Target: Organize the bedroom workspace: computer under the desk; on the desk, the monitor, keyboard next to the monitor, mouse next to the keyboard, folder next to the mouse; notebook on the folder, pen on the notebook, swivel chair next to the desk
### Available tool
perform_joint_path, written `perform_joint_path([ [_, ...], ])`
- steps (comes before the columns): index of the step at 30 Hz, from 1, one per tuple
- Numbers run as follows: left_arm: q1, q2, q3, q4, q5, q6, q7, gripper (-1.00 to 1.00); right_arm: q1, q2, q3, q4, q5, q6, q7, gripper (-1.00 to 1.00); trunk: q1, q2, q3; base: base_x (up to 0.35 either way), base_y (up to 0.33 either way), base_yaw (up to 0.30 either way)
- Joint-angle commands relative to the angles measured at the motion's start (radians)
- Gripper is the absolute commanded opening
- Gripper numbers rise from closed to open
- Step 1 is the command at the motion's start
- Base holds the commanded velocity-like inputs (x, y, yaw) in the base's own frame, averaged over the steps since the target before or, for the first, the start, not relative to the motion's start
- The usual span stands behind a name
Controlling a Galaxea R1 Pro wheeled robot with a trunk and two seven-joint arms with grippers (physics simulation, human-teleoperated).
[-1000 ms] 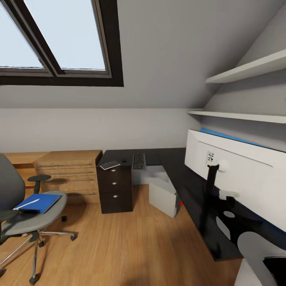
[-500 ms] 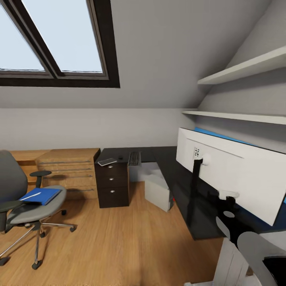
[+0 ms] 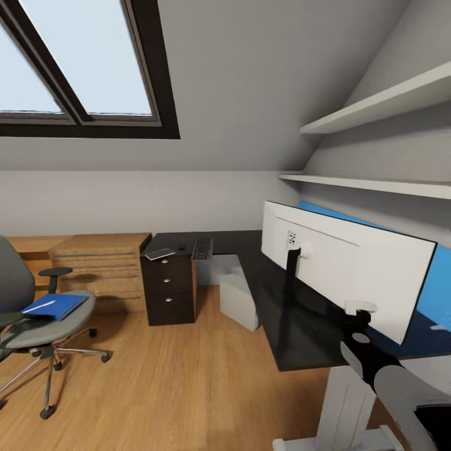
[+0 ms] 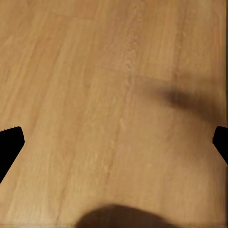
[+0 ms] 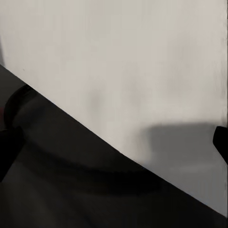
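Head view looks across a wide stretch of bare wooden floor (image 3: 181,382) in front of the dark L-shaped bench (image 3: 275,313), whose near corner juts out above a white leg. On the bench the white-backed monitor (image 3: 344,275) stands on its black stand, close to the bench's room-side edge. Farther along the bench, past the monitor, lie the keyboard (image 3: 202,248), the mouse (image 3: 181,247) just beside it, and the notebook (image 3: 159,254) over the dark drawer unit (image 3: 168,291). The computer (image 3: 239,299) sits on the floor under the bench. Well apart from the bench, across the open floor, the swivel chair (image 3: 37,319) carries the blue folder (image 3: 55,306) with the pen (image 3: 39,306) on it.

Right arm (image 3: 382,369) rises near the bench's near corner, just below the monitor. Right wrist view faces the monitor's white back, fingertips (image 5: 220,142) at the frame edges: right pincer spread open. Left wrist view faces bare floor, fingertips (image 4: 9,145) wide apart: left pincer open too.
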Motion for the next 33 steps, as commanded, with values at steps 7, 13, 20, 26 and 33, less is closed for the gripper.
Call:
perform_joint_path([
  [7,0.000,0.000,0.000,-0.002,0.006,0.003,0.004,1.00,0.000,-0.001,0.009,0.000,-0.010,-0.004,-0.004,1.00,0.000,-0.001,-0.001,0.000,-0.217,0.000],
  [13,0.000,0.000,0.000,-0.002,0.006,0.003,0.004,1.00,0.000,-0.001,0.009,0.000,-0.010,-0.004,-0.003,1.00,0.000,-0.001,-0.001,0.000,-0.102,0.000],
  [20,0.000,0.000,0.000,-0.002,0.006,0.003,0.004,1.00,0.000,-0.001,0.009,0.000,-0.010,-0.004,-0.002,1.00,0.000,-0.001,-0.001,0.000,-0.244,0.000],
  [26,0.000,0.000,0.000,-0.002,0.006,0.002,0.002,1.00,0.000,-0.001,0.009,0.000,-0.010,-0.004,-0.003,1.00,0.000,-0.001,-0.001,0.035,-0.116,0.000],
  [33,0.000,0.000,0.002,-0.002,0.006,0.002,0.003,1.00,0.000,-0.001,0.009,0.000,-0.010,-0.004,-0.004,1.00,0.000,-0.001,-0.001,0.072,-0.061,0.000],
])
